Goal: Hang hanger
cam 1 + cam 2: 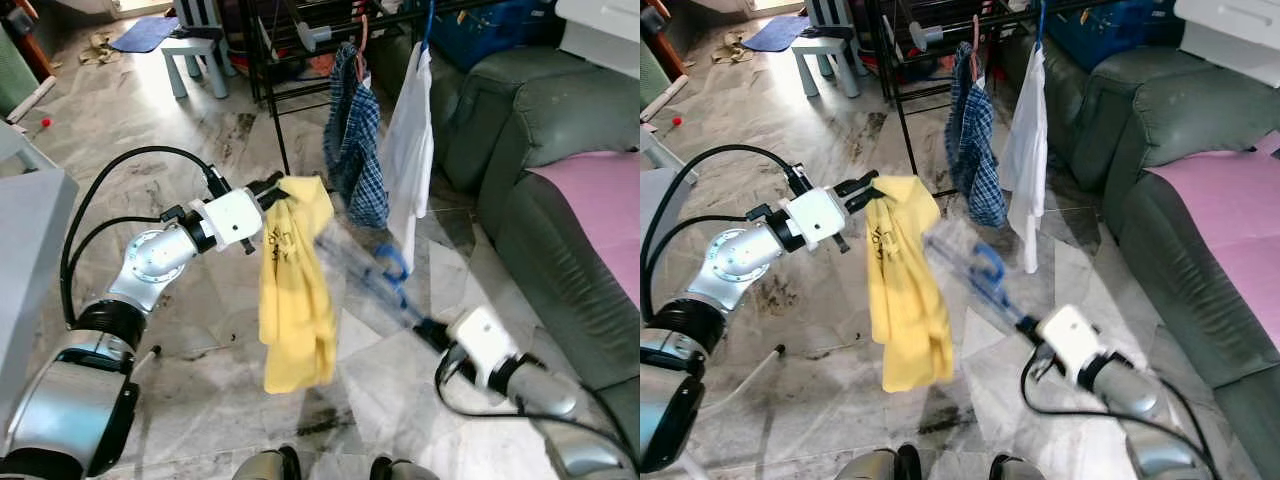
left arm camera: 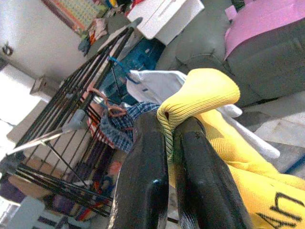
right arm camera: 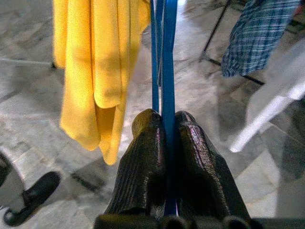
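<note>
The left gripper (image 2: 169, 143) pinches the yellow shirt (image 1: 295, 290); beside the shirt, the right gripper (image 3: 164, 129) clamps the blue hanger (image 3: 164, 57).

the yellow shirt (image 1: 295, 290) hangs from the left tool (image 1: 268, 190), whose fingers are pinched on its collar, and it blocks the middle of the scene. just right of it the blue hanger (image 1: 385, 275), clamped in the right tool (image 1: 428, 330), crosses the gap, so this gap is narrow. farther away the drying rack (image 1: 290, 60) carries a checked shirt (image 1: 355, 150) and a white shirt (image 1: 408, 155), hanging close together. the grey sofa (image 1: 540, 170) closes the right side. the marble floor (image 1: 150, 120) at far left is open up to a small stool (image 1: 195, 55).
</note>
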Robot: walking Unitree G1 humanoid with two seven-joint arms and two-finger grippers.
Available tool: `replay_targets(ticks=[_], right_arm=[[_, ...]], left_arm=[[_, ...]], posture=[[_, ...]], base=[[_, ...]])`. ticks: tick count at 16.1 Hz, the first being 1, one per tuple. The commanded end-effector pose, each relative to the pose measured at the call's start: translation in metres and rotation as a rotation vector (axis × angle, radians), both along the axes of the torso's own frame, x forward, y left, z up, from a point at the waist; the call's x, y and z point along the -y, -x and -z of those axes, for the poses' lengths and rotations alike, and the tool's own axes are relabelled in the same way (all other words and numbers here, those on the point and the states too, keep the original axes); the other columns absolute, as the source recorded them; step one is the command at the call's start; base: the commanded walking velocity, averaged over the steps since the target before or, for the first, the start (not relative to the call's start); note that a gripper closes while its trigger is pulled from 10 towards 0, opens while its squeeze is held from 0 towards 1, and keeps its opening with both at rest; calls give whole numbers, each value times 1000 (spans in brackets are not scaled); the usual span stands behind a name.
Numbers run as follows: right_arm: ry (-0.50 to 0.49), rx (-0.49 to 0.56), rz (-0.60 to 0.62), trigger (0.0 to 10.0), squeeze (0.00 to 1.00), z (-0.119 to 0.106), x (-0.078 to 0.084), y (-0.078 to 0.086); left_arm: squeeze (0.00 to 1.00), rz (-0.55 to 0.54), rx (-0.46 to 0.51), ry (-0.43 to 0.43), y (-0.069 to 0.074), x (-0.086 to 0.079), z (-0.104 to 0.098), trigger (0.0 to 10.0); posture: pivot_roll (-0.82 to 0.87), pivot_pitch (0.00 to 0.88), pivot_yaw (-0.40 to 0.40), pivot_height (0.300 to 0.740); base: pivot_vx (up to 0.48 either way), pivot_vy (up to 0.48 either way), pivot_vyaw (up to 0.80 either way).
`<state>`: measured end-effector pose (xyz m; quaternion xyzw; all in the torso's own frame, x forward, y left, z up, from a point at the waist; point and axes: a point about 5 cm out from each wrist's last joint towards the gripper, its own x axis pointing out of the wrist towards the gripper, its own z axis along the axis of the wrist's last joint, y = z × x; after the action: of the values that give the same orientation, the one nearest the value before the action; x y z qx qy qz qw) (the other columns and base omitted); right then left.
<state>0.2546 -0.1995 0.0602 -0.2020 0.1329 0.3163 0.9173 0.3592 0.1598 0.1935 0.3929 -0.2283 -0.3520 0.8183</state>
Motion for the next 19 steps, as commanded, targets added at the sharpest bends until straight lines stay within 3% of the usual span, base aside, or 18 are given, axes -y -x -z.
replay_targets(ticks=[1, 4, 9, 13, 16, 19], right_arm=[[7, 34, -31, 10000, 0, -4, -3, 0], [6, 64, 22, 10000, 0, -12, 8, -6], [4, 41, 1, 10000, 0, -25, 24, -12], [-4, -16, -57, 10000, 0, -30, 30, -3], [51, -49, -33, 10000, 0, -46, 64, -1], [36, -82, -52, 10000, 0, -57, 73, 1]], left_arm=[[0, 40, 60, -21, 1, 1, -14, 10000], [0, 57, 100, -40, 2, 1, -21, 10000], [0, 55, 137, -13, 1, 1, -30, 10000], [0, 25, 138, -28, -1, -4, -31, 10000], [0, -6, 121, -37, -3, -8, -27, 10000], [0, -15, 115, -38, -3, -10, -25, 10000]], posture=[[-62, 177, 89, 740], [-57, 182, 94, 740], [-59, 178, 95, 740], [-60, 176, 103, 740], [-64, 174, 106, 740], [-65, 174, 106, 740]], base=[[0, 0, 0], [0, 0, 0], [0, 0, 0], [0, 0, 0], [0, 0, 0], [0, 0, 0]])
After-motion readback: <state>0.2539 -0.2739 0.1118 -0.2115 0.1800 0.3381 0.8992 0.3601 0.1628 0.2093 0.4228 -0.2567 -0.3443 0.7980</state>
